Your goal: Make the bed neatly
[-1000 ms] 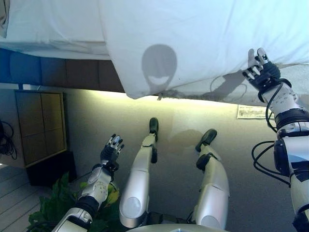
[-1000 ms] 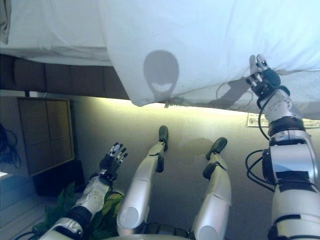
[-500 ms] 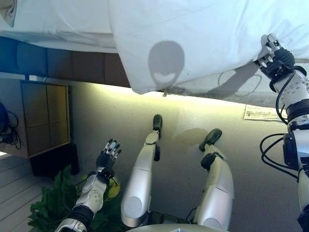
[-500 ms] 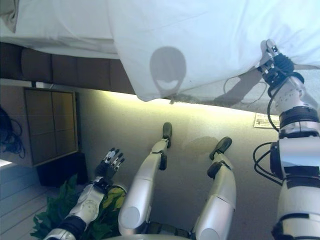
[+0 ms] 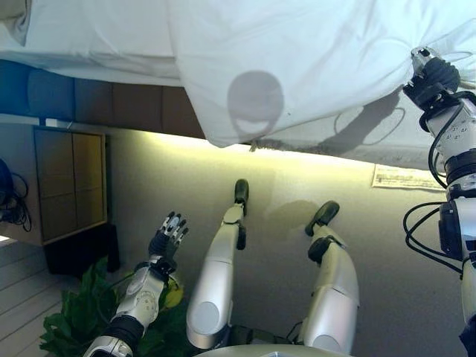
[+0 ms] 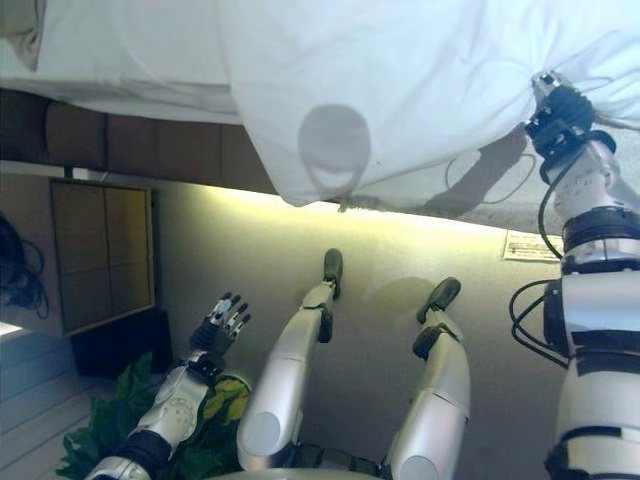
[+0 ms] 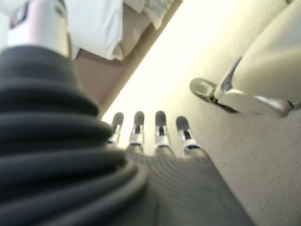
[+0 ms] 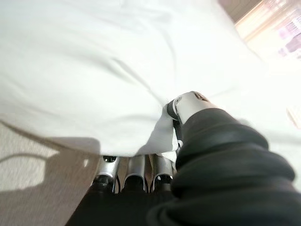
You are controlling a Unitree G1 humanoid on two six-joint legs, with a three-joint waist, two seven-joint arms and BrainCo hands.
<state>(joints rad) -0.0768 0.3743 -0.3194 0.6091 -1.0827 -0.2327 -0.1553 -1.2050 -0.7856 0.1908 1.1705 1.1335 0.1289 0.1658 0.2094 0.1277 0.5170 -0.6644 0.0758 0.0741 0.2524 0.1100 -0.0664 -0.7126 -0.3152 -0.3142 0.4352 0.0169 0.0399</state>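
A white duvet (image 5: 297,59) hangs over the near side of the bed, its corner drooping toward the floor at the middle. My right hand (image 5: 430,74) is at the duvet's lower edge on the right, fingers curled into the cloth. In the right wrist view the thumb (image 8: 188,104) pinches a fold of the duvet (image 8: 94,70) against the fingers (image 8: 136,172). My left hand (image 5: 167,234) is open and empty, low on the left, far from the bed. Its fingers (image 7: 160,129) are straight in the left wrist view.
The bed's dark padded base (image 5: 111,104) runs under the duvet. A white sheet (image 5: 89,37) covers the mattress at the top left. A wooden cabinet (image 5: 71,182) and a leafy plant (image 5: 74,320) stand at the left. A printed sheet of paper (image 5: 405,177) lies on the carpet at the right.
My right hand has risen up and to the right along the duvet's edge and closed on the cloth, which bunches there. The left hand has hardly moved.
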